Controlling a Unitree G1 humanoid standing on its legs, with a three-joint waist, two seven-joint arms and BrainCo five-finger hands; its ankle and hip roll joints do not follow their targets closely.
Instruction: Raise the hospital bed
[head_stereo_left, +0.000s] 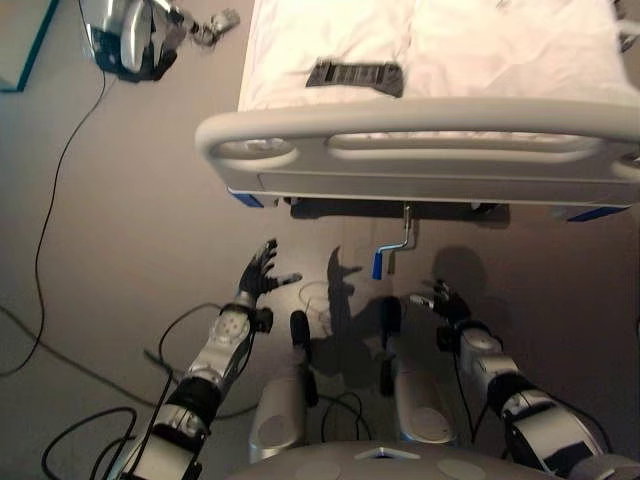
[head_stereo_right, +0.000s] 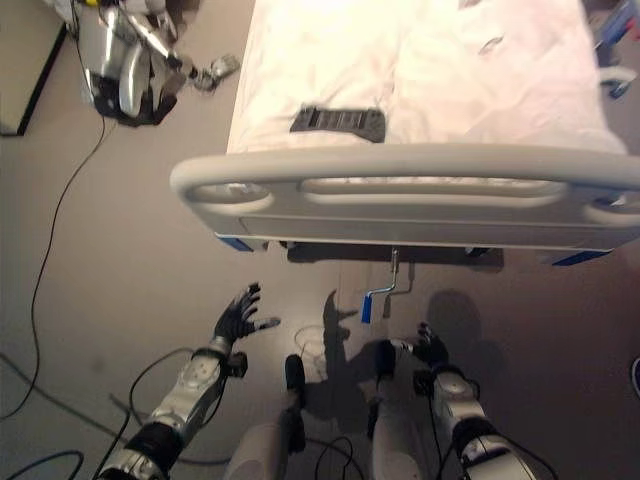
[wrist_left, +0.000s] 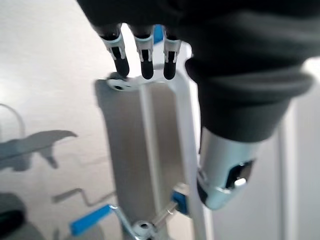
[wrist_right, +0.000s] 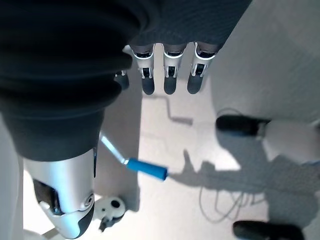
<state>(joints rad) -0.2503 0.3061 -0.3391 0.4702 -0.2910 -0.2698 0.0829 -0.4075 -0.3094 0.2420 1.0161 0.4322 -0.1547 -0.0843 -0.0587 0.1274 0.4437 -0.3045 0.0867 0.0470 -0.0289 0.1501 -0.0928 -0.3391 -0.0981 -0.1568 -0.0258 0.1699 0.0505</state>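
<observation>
The approach is judged to be the step in hand: nothing is gripped yet. The crank (head_stereo_left: 392, 250), with its blue grip, hangs under the footboard (head_stereo_left: 420, 150) of the hospital bed (head_stereo_left: 440, 50), above the floor. The right robot hand (head_stereo_left: 441, 300) is held just beside it, fingers relaxed and empty; the left robot hand (head_stereo_left: 260, 270) is spread open, well apart. Next, the blue grip must be reached and enclosed. The crank's socket under the frame is hidden in shadow.

We see dark flat remote-like object (head_stereo_left: 355, 76) lying on white sheet (head_stereo_left: 480, 50). Second silver-and-black robot (head_stereo_right: 125, 60) on grey floor (head_stereo_left: 130, 230), upper left, beside mattress.
</observation>
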